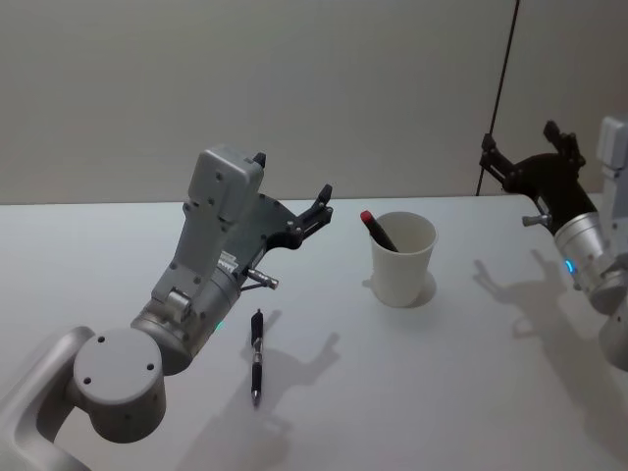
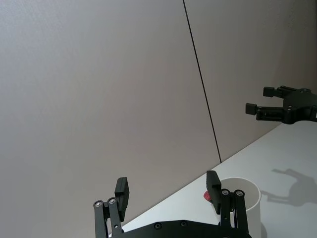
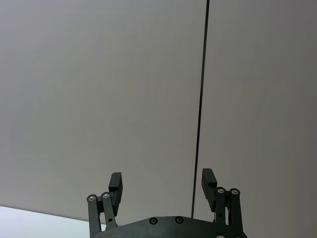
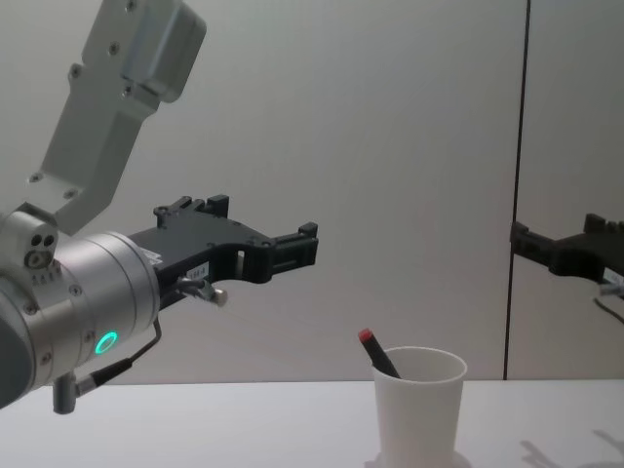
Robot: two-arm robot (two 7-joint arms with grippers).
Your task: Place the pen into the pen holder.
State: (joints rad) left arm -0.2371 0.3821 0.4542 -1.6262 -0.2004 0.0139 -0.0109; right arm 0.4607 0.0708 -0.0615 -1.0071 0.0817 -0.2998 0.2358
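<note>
1. Left gripper [image 1: 292,175] was raised above the table [image 1: 442,392], left of the pen holder [image 1: 402,265]. Its jaws were spread wide with nothing between them, as the left wrist view [image 2: 167,183] and the chest view [image 4: 263,229] also showed.
2. Pen holder, a white paper cup, stood upright toward the table's far edge, right of centre. Its base was cut off at the bottom of the chest view [image 4: 419,400]. In the left wrist view [image 2: 245,198] it was partly hidden behind a finger linkage.
3. A red-capped pen [image 1: 378,232] leaned inside the cup with its cap above the rim. Its lower part was hidden by the cup wall [image 4: 378,356].
4. A black pen [image 1: 256,358] lay flat on the table left of centre, nearer the near edge, just beside the left arm and touching nothing.
5. Right gripper [image 1: 520,137] hung high by the table's far right corner, with the arm cut off at the frame edge. Its jaws were wide apart and held nothing, as the right wrist view showed [image 3: 161,178].
</note>
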